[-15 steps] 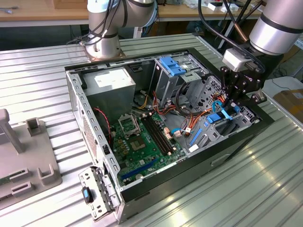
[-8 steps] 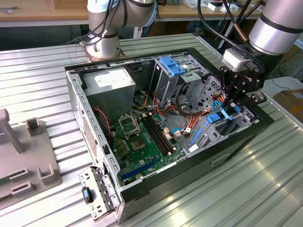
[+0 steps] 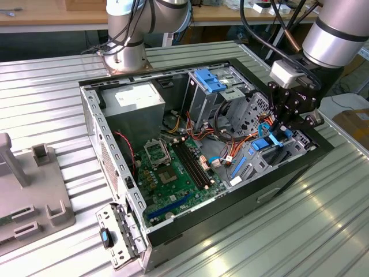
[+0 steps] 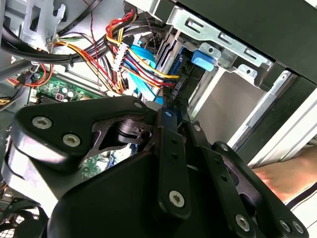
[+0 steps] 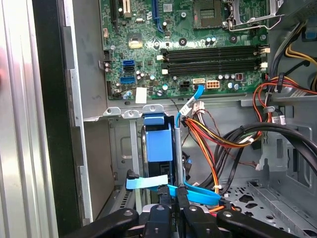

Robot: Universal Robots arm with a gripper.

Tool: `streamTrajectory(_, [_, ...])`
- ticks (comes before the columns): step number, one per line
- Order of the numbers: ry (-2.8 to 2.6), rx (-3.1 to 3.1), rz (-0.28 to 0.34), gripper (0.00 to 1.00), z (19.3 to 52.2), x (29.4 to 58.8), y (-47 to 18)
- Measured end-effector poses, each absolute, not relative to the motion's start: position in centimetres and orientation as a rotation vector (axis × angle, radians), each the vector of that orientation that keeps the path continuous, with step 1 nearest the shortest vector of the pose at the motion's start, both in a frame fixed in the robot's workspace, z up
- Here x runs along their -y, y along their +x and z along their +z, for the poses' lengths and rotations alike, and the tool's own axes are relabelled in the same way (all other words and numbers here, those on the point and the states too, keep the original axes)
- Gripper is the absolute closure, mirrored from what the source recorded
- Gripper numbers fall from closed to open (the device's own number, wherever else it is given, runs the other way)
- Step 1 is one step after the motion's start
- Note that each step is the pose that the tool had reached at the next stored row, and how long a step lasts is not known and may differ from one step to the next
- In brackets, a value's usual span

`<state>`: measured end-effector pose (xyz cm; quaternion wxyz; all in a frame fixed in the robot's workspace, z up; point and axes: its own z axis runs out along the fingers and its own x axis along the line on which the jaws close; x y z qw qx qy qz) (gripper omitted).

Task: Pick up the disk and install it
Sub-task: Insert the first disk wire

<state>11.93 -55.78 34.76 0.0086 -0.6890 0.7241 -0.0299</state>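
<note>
The disk (image 5: 158, 141), a grey drive in a bright blue carrier, stands on edge inside the drive bay at the front corner of the open computer case (image 3: 115, 150). In the exterior view its blue edge (image 3: 261, 144) shows in the bay on that view's right. My gripper (image 3: 281, 131) hangs straight above it, reaching into the bay. In both wrist views the black fingers run close together, and the gripper (image 5: 172, 192) (image 4: 173, 106) stands shut with its tips at the disk's (image 4: 203, 60) near edge. A flat blue cable (image 5: 148, 182) crosses just in front of the tips.
Bundled red, yellow and orange cables (image 5: 213, 139) hang beside the bay. The motherboard (image 3: 173, 173) lies on the case floor, with a metal cage topped by a blue bracket (image 3: 209, 79) behind it. A grey fixture (image 3: 29, 190) sits on the slatted table at the exterior view's left.
</note>
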Motion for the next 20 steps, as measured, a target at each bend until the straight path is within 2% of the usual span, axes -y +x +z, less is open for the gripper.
streamTrajectory(7, [-2.153,-2.262,-0.093,0.84,34.93,56.00,11.92])
streamTrajectory(20, [-2.135,-2.245,-0.050,0.84,34.84,56.66,11.89])
